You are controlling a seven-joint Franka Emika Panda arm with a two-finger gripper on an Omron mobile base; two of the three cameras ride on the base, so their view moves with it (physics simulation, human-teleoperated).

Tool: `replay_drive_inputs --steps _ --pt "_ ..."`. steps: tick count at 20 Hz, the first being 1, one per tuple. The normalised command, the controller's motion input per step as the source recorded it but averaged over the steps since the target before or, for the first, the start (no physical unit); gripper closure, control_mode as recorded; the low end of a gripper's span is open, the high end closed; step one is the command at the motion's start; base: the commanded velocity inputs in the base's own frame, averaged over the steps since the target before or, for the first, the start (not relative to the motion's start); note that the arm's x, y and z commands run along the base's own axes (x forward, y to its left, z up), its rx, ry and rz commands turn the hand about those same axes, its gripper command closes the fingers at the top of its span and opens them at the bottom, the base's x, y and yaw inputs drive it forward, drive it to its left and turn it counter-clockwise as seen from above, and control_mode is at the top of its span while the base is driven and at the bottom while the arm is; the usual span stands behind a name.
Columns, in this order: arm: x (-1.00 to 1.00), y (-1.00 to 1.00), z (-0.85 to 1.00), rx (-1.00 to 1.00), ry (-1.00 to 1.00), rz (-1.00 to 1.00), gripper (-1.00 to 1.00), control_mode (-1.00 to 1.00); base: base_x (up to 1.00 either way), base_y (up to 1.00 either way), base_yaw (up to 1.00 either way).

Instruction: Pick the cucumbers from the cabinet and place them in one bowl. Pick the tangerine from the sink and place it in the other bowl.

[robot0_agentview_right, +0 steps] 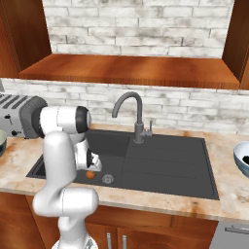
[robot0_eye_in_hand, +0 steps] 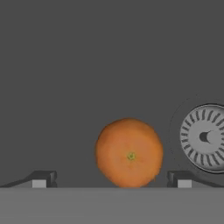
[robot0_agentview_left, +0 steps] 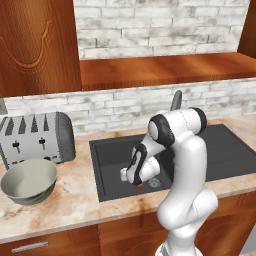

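Observation:
The tangerine (robot0_eye_in_hand: 129, 152) lies on the dark floor of the sink (robot0_agentview_left: 112, 170), just left of the round metal drain (robot0_eye_in_hand: 205, 137). My gripper (robot0_eye_in_hand: 111, 183) hangs low in the basin right over the fruit, open, with one fingertip on each side and not touching it. From the right base the tangerine (robot0_agentview_right: 90, 174) peeks out under the hand. The grey-green bowl (robot0_agentview_left: 30, 181) stands on the counter left of the sink. The pale blue bowl (robot0_agentview_right: 241, 158) is at the far right with a small dark shape inside, too small to name. The cabinet shelf (robot0_agentview_left: 165, 70) runs above.
A silver toaster (robot0_agentview_left: 37, 136) stands behind the grey-green bowl. The curved grey tap (robot0_agentview_right: 131, 114) rises behind the basin. The flat drainboard (robot0_agentview_right: 168, 163) takes the sink's right half. My own arm (robot0_agentview_left: 185, 170) stands in front of the basin.

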Motion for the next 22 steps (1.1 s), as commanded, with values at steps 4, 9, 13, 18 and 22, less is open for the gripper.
replay_drive_inputs --steps 4,9,13,18,22 --pt "0.11 -0.27 -0.02 0.0 0.0 0.0 -1.0 -1.0 0.0 0.0 0.0" --pt "0.08 -0.01 -0.11 0.0 0.0 0.0 -1.0 -1.0 0.0 0.0 0.0" --pt "0.19 0.1 -0.3 0.0 0.0 0.0 -1.0 -1.0 0.0 0.0 0.0" --pt "0.04 0.07 -0.18 0.0 0.0 0.0 -1.0 -1.0 0.0 0.0 0.0" --pt "-0.04 0.0 -0.05 0.0 0.02 0.0 -1.0 -1.0 0.0 0.0 0.0"
